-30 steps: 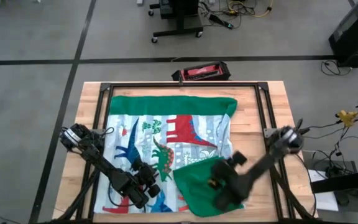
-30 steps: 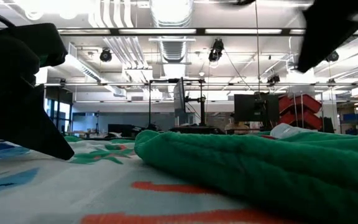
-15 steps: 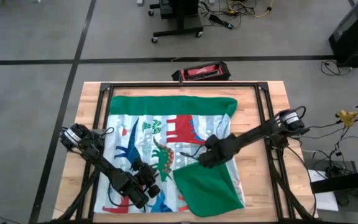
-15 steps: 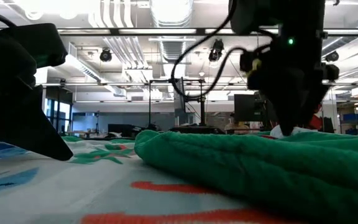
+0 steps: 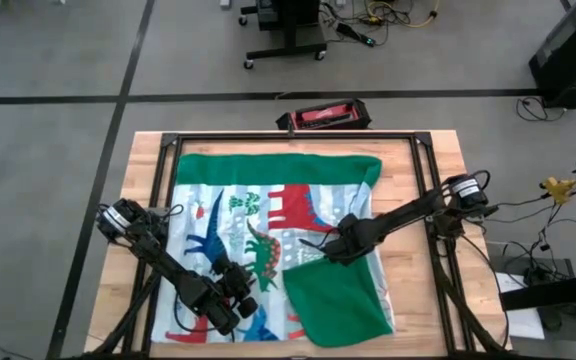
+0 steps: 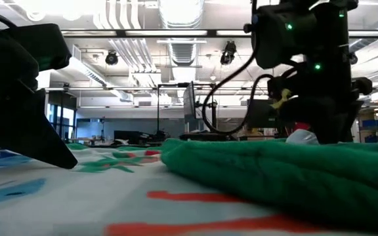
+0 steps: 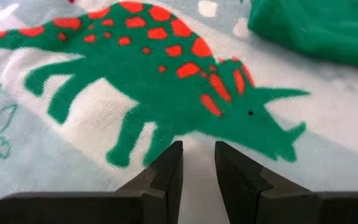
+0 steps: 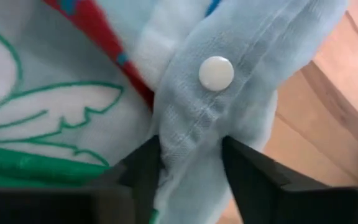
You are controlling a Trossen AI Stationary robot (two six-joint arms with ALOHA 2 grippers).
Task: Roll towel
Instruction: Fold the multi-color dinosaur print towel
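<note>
The towel (image 5: pixel 258 215) lies spread on the table, printed side up, green border at the far edge. Its near right corner is folded over as a green flap (image 5: pixel 338 300), which shows as a thick green fold in the low view (image 6: pixel 274 170). My right gripper (image 5: pixel 333 247) is at the flap's far edge, closing on a pale blue hem. My left gripper (image 5: pixel 234 288) stands low over the green dinosaur print (image 7: pixel 185 93), its fingers nearly together and nothing between them. I cannot tell whether it touches the cloth. My right gripper is closing on a bunched pale blue hem strip (image 8: pixel 191 143) of the towel between its two fingers, just beside a white snap button (image 8: pixel 216 73). The strip looks folded into several layers. The rest of the towel lies on the table.
A black metal frame (image 5: pixel 163 160) runs round the table top. A red and black tool (image 5: pixel 323 115) lies at the far edge. Bare wood (image 5: pixel 413 280) shows to the right of the towel.
My right gripper has gone from above the green flap near the table's near right toward the far and left, down to the flap's far edge. In the last half second the flap's fold has shifted slightly toward the right.
</note>
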